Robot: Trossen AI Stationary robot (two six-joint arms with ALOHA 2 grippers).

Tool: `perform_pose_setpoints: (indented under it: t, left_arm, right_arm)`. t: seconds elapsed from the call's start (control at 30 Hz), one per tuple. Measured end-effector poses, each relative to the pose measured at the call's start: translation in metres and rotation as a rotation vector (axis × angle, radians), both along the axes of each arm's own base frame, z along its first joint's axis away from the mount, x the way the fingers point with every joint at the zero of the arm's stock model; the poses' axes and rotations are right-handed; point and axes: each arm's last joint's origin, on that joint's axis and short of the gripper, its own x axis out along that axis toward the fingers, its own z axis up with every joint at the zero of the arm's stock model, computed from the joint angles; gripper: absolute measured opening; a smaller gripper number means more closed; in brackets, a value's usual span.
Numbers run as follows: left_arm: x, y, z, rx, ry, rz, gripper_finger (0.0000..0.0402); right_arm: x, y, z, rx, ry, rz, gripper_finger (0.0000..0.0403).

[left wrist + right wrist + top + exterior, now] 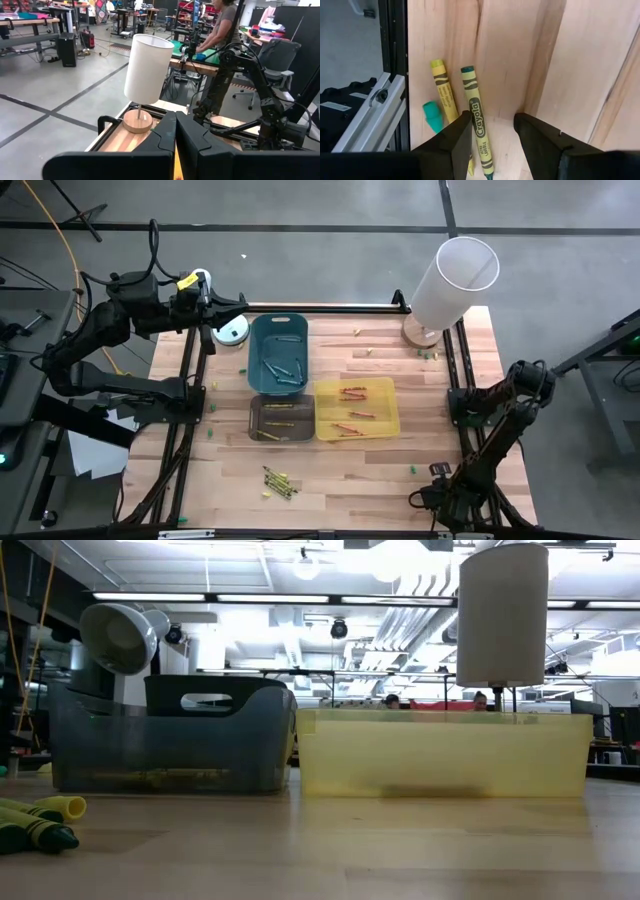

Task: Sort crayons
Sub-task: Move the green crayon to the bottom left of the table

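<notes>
Top-down and side views of a wooden table (330, 470) with two arms at its sides. A white-shaded lamp (452, 278) on a round wooden base stands at the far right corner. Three bins sit together at the centre: a blue bin (278, 352) farthest back, a dark brown bin (281, 418) touching its near end, and a yellow bin (357, 408) just beside the brown one.

The left arm rests at the table's far left corner, its left gripper (238, 305) pointing along the far edge towards the lamp; in its wrist view the two dark fingers (165, 137) lie pressed together with nothing between them.

The right arm is folded at the near right corner, its right gripper (425, 498) low over the table edge. Its fingers (457, 142) stand apart, and a green crayon (478, 127) lies on the wood partly between them, not gripped. Beside it lie a yellow crayon (445, 95) and a small teal bit (433, 114).

Sorted crayons: blue ones (280, 368) in the blue bin, red-orange ones (352, 406) in the yellow bin, yellowish ones (277, 420) in the brown bin. A loose cluster of green and yellow crayons (279, 481) remains on the table near the front edge, left of centre. Small green bits (412, 470) are scattered over the wood.
</notes>
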Motion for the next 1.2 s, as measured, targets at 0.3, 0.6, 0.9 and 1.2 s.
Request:
perform_pose_setpoints:
  t: [0.3, 0.6, 0.9, 1.2]
  left_arm:
    - [0.000, 0.000, 0.000, 0.000, 0.000, 0.000, 0.0000]
    - [0.000, 0.000, 0.000, 0.000, 0.000, 0.000, 0.0000]
    - [0.000, 0.000, 0.000, 0.000, 0.000, 0.000, 0.0000]
    - [0.000, 0.000, 0.000, 0.002, 0.001, 0.000, 0.0000]
  right_arm:
    - [-0.001, -0.004, -0.001, -0.054, -0.003, -0.011, 0.0156]
    - [-0.003, -0.015, -0.002, -0.185, -0.025, -0.099, 0.0156]
    - [-0.004, -0.017, -0.004, -0.194, -0.004, -0.232, 0.0137]
    - [-0.006, -0.021, -0.008, -0.187, 0.041, -0.362, 0.0011]
